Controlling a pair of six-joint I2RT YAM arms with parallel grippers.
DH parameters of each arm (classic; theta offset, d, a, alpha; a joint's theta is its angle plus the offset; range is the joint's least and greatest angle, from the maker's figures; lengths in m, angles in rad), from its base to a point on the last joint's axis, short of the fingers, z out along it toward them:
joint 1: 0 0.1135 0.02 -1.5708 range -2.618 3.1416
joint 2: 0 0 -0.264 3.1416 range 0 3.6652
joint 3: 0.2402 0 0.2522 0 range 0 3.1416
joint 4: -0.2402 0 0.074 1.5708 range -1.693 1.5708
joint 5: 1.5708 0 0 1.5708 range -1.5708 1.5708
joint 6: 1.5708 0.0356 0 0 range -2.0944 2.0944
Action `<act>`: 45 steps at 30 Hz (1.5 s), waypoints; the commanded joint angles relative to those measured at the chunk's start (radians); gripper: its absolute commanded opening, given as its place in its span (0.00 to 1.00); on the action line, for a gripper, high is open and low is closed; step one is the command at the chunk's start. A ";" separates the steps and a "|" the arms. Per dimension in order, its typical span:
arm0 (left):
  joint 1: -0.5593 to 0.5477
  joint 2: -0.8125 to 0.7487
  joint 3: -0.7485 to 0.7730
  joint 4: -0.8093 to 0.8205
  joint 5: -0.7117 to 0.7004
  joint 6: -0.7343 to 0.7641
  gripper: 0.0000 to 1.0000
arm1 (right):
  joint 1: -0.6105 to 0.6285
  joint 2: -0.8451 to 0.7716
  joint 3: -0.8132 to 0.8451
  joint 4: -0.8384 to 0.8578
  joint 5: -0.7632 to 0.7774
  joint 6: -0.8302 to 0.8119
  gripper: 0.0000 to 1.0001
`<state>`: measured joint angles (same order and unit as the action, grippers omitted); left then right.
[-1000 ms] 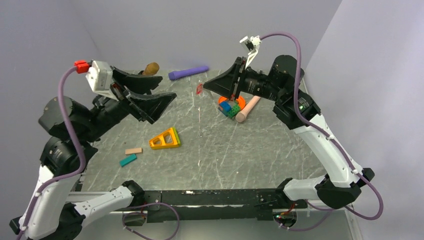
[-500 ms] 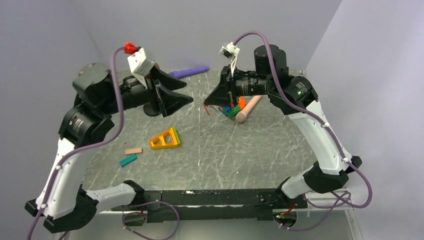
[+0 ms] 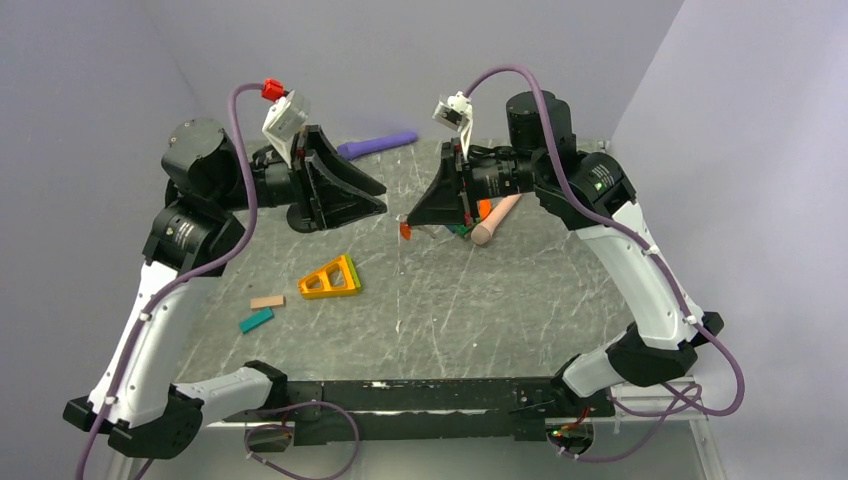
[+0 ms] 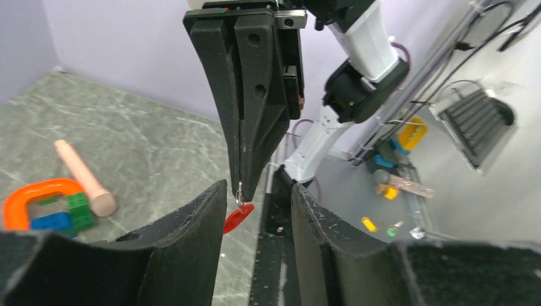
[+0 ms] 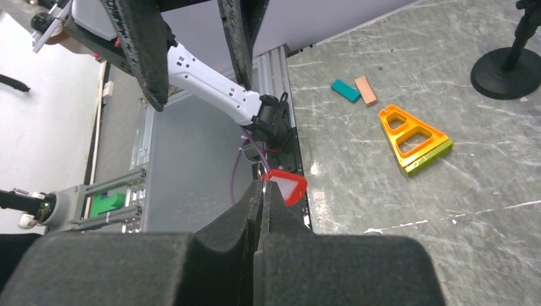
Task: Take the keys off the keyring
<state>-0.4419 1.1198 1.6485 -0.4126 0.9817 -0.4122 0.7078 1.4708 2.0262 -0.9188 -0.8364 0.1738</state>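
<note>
My right gripper is shut on a small metal keyring, held above the table's middle. The key, a tiny red oval tag, hangs from that ring just past the fingertips; it shows in the left wrist view and in the right wrist view. My left gripper is open and empty, pointed at the right gripper from the left. In the left wrist view the red key hangs just beyond my left fingertips, close to the left one; contact cannot be told.
An orange loop with blue and green blocks and a peach cylinder lie behind the right gripper. A purple cylinder is at the back. A yellow-orange triangle, tan block and teal block lie front left. A black stand stands back left.
Both arms have swung toward each other over the table's middle. The right gripper has come down and toward the front with the red key; the left gripper now faces it closely.
</note>
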 commanded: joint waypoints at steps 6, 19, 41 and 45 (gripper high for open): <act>0.009 0.029 -0.035 0.230 0.179 -0.181 0.40 | 0.002 -0.013 0.051 0.099 -0.060 0.055 0.00; 0.006 0.056 -0.043 0.213 0.157 -0.167 0.35 | 0.002 0.001 0.088 0.128 -0.078 0.087 0.00; -0.040 0.068 -0.004 0.083 0.105 -0.069 0.26 | 0.004 -0.010 0.048 0.185 -0.075 0.125 0.00; -0.046 0.066 0.003 0.070 0.094 -0.055 0.21 | 0.005 -0.013 0.037 0.194 -0.074 0.131 0.00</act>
<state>-0.4820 1.1946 1.6119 -0.3309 1.0962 -0.5060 0.7078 1.4738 2.0651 -0.7940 -0.8978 0.2836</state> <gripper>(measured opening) 0.223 0.018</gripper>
